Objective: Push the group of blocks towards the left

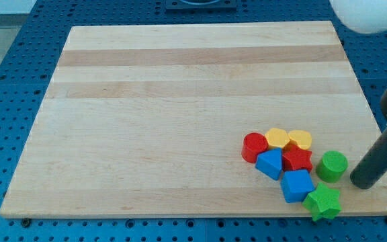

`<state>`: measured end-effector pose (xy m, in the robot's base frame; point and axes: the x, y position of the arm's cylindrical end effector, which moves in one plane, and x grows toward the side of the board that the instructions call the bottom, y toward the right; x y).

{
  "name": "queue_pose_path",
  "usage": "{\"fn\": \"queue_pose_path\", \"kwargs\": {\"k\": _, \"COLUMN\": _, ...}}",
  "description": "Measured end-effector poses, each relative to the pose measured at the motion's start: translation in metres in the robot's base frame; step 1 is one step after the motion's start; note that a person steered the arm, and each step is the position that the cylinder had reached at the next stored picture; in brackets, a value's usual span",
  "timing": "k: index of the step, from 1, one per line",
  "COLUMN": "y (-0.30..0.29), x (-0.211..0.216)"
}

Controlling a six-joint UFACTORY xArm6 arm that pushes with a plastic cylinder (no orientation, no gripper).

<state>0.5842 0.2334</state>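
no readable text, labels or numbers anywhere

A pale wooden board (180,101) with lengthwise grain bands lies on a blue perforated bench (19,74). All the blocks sit on the board near its corner at the view's bottom right. A red cylinder (254,147) is furthest toward the view's left, touching a yellow block (277,138) whose neighbour is a second yellow block (300,139). Below them a blue block (270,163) presses against a red block (297,160), and a blue cube (296,185) lies under those. A green cylinder (332,165) stands slightly apart at the view's right, and a green star (324,202) rests beside the board's bottom edge, touching the blue cube.
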Motion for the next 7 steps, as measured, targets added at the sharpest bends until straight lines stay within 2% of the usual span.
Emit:
{"fn": "queue_pose_path", "kwargs": {"k": 4, "y": -0.032, "x": -0.02}}
{"fn": "queue_pose_path", "kwargs": {"k": 7, "y": -0.062, "x": -0.07}}
